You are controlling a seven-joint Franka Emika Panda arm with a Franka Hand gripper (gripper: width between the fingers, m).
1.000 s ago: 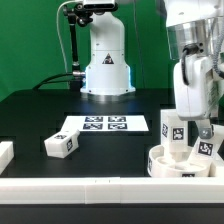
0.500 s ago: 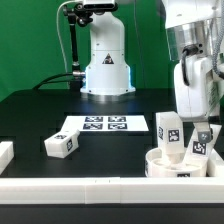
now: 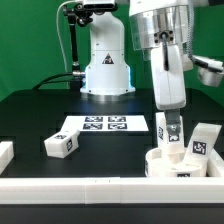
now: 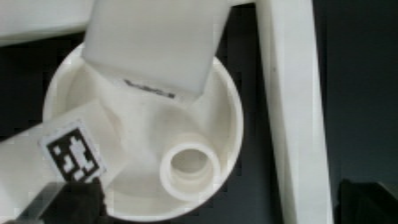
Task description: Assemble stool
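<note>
The round white seat (image 3: pixel 163 166) lies at the front on the exterior view's right, against the border bar. Two tagged legs stand in it, one (image 3: pixel 171 137) on the left and one (image 3: pixel 203 144) on the right. My gripper (image 3: pixel 170 118) hangs open just above the left leg, its fingers apart and holding nothing. The right leg stands free. A third leg (image 3: pixel 62 144) lies loose on the black table. In the wrist view I look down into the seat (image 4: pixel 222 110), with an empty socket hole (image 4: pixel 191 166), a plain leg (image 4: pixel 157 45) and a tagged leg (image 4: pixel 71 152).
The marker board (image 3: pixel 103 125) lies flat at mid table. A long white border bar (image 3: pixel 90 186) runs along the front edge, also seen in the wrist view (image 4: pixel 294 110). A white block (image 3: pixel 5 153) sits at the far left. The arm's base (image 3: pixel 106 60) stands behind.
The jaws opened and let go of the right-hand leg, which stays standing in the seat. The arm has swung toward the exterior view's left, over the other leg.
</note>
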